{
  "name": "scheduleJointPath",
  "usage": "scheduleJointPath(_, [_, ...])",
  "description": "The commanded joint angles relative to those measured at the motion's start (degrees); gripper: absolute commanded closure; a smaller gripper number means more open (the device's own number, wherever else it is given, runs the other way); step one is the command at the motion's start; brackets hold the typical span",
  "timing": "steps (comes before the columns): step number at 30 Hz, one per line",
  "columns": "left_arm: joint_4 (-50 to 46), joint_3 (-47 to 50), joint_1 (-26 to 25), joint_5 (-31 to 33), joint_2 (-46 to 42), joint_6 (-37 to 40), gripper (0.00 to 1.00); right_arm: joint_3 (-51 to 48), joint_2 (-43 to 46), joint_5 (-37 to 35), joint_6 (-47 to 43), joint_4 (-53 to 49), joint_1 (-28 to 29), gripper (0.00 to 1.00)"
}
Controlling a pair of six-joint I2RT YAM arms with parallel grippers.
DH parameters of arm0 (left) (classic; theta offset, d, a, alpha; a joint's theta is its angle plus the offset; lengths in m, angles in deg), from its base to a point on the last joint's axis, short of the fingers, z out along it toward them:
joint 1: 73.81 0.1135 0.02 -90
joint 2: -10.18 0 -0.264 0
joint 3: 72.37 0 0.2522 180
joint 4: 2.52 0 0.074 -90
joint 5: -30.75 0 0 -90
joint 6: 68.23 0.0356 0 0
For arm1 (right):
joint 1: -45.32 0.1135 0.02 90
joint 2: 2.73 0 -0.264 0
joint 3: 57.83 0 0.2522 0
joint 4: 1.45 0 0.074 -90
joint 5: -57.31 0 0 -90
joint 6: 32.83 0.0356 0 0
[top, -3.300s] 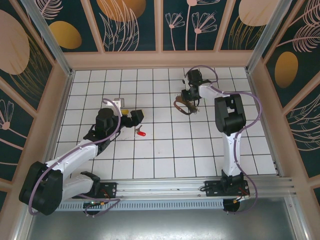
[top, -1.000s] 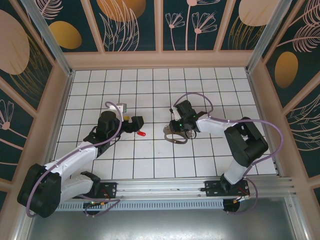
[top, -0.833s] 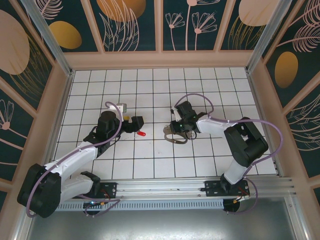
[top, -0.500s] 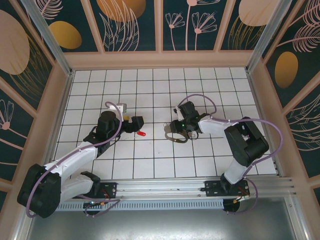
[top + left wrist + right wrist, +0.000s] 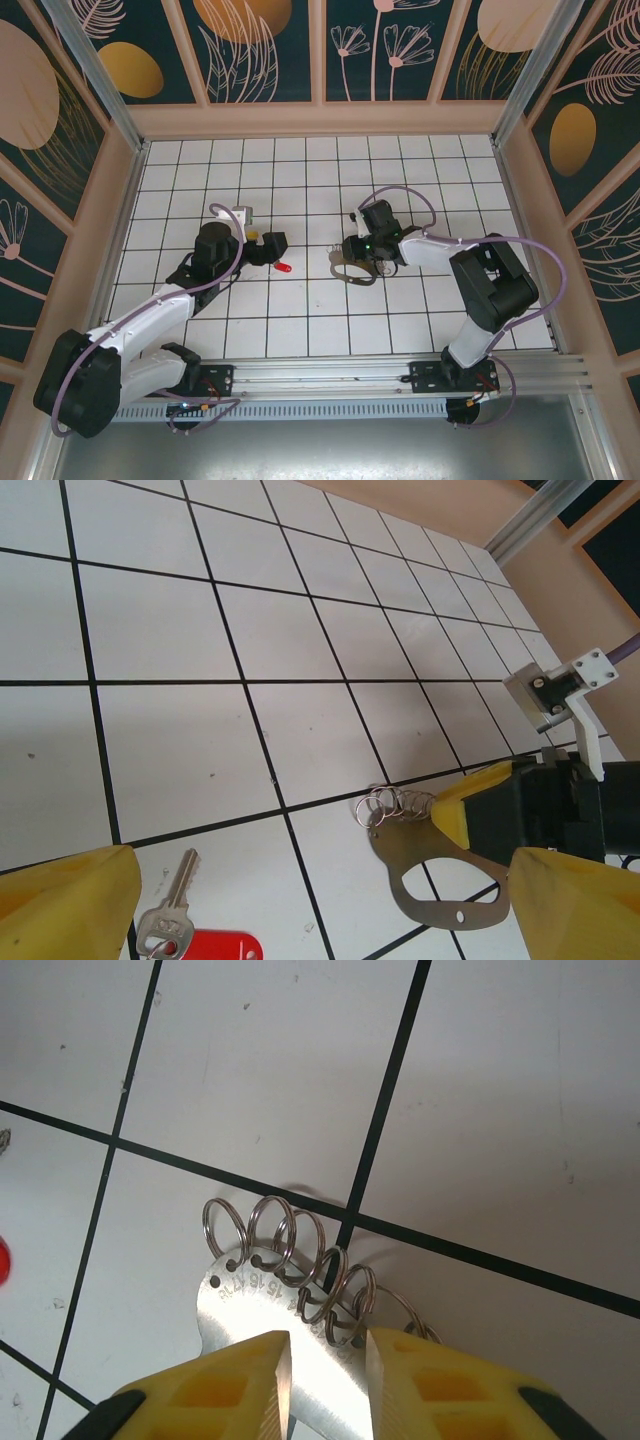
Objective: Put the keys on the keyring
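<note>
Since the earliest frame the right arm has swung in from the far side of the table [image 5: 180, 160] to its middle, and the keyring [image 5: 352, 268] has come with it. The right gripper [image 5: 360, 258] now sits over the keyring's far edge. In the right wrist view its yellow tips stand narrowly apart above the flat metal plate [image 5: 250, 1300], just short of the wire rings [image 5: 290, 1240]. Whether they actually pinch it cannot be told. The key [image 5: 284, 267], red-headed, lies flat just beside the spread-wide left gripper [image 5: 272, 243]. In the left wrist view it rests on the table, well apart from the keyring [image 5: 430, 875].
</note>
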State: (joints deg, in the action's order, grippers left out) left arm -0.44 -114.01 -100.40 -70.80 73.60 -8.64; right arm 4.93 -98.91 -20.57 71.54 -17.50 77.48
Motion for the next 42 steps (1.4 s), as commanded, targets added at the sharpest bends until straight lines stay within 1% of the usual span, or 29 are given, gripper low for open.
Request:
scheduleJointPath(1, [0.4,0.6,-0.3,0.1,-1.3,1.2,0.06,-0.1,-1.5,-0.2,0.6,1.1,-0.5,0.77])
scheduleJointPath(13, [0.5,0.6,-0.3,0.0,-1.2,1.0,0.06,1.3,-2.7,-1.5,-0.4,1.1,-0.5,0.87])
scheduleJointPath(15, [0.5,0.7,-0.3,0.0,-1.1,1.0,0.06,1.6,-2.7,-1.7,-0.4,0.9,-0.5,0.87])
scheduleJointPath(18, [0.6,0.7,-0.3,-0.1,-1.1,1.0,0.06,1.9,-2.4,-1.7,-0.3,1.1,-0.5,0.8])
scheduleJointPath(20, [0.6,0.7,-0.3,0.0,-1.0,1.0,0.06,2.1,-2.6,-2.0,-0.4,1.1,-0.5,0.78])
scheduleJointPath(28, [0.6,0.7,-0.3,0.0,-1.3,1.0,0.06,3.6,-4.5,-2.2,-0.7,1.1,-0.5,0.79])
scheduleJointPath(31, [0.5,0.7,-0.3,0.0,-1.4,1.0,0.06,4.1,-5.1,-2.6,-0.8,0.9,-0.5,0.81])
scheduleJointPath(37, [0.6,0.7,-0.3,0.0,-1.5,1.0,0.06,4.3,-5.1,-3.5,-1.3,0.5,-0.5,0.89])
scheduleJointPath(42, [0.2,0.6,-0.3,-0.1,-1.8,1.0,0.06,3.7,-3.6,-3.8,-2.7,0.5,-0.5,1.0])
